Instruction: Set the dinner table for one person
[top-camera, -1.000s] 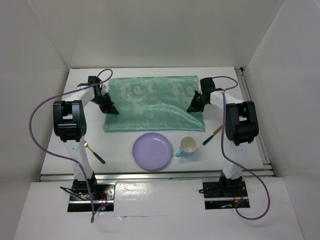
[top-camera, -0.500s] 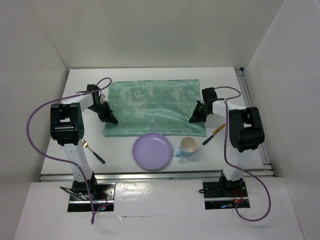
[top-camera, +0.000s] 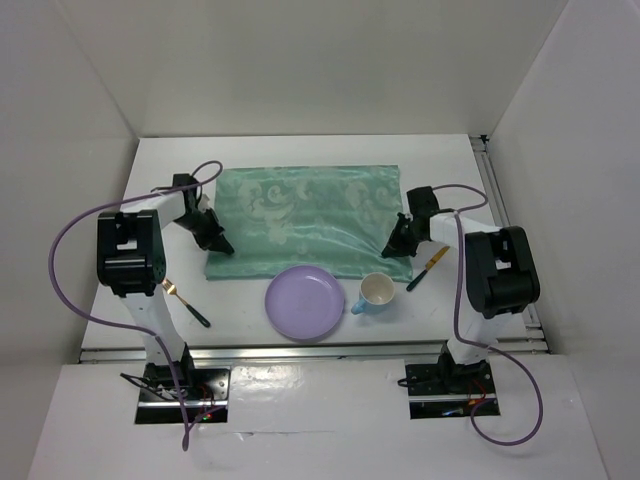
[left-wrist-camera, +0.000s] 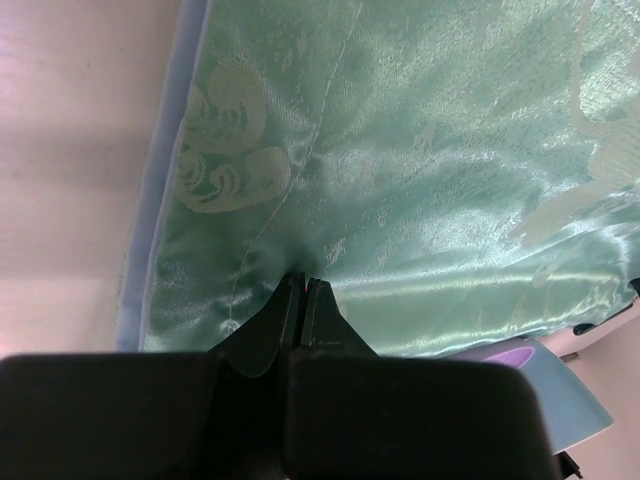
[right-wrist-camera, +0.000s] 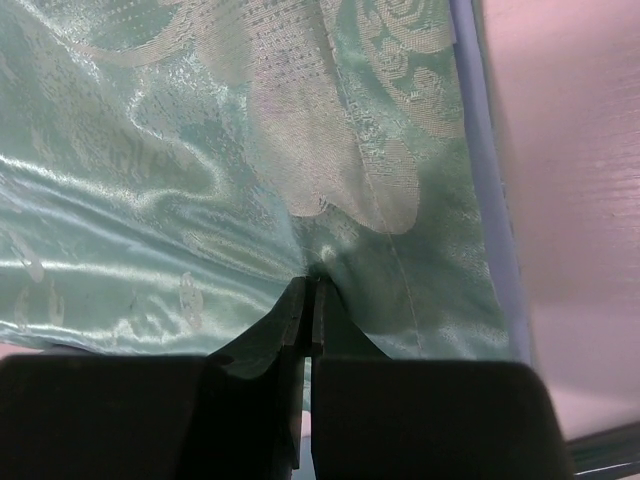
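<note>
From above, the white tabletop (top-camera: 440, 150) fills the workspace, and a teal-green patterned cloth (top-camera: 305, 215) lies across its middle. The left pincer (top-camera: 222, 246) sits at the cloth's near left corner and the right pincer (top-camera: 388, 249) at its near right corner. A purple plate (top-camera: 305, 302) lies just in front of the cloth, its far rim meeting the cloth's edge. A cup (top-camera: 376, 293) stands just to its right. A dark-handled utensil (top-camera: 188, 304) lies by the left arm and another utensil (top-camera: 428, 268) by the right.

In the left wrist view, the left pincer (left-wrist-camera: 304, 285) is closed, with a puckered fold of cloth (left-wrist-camera: 420, 150) nipped between its tips. Bare tabletop (left-wrist-camera: 80, 150) shows to the left.

In the right wrist view, the right pincer (right-wrist-camera: 308, 290) is likewise closed, with a pinch of cloth (right-wrist-camera: 200, 150) between its tips. Tabletop (right-wrist-camera: 570, 150) shows to the right.
</note>
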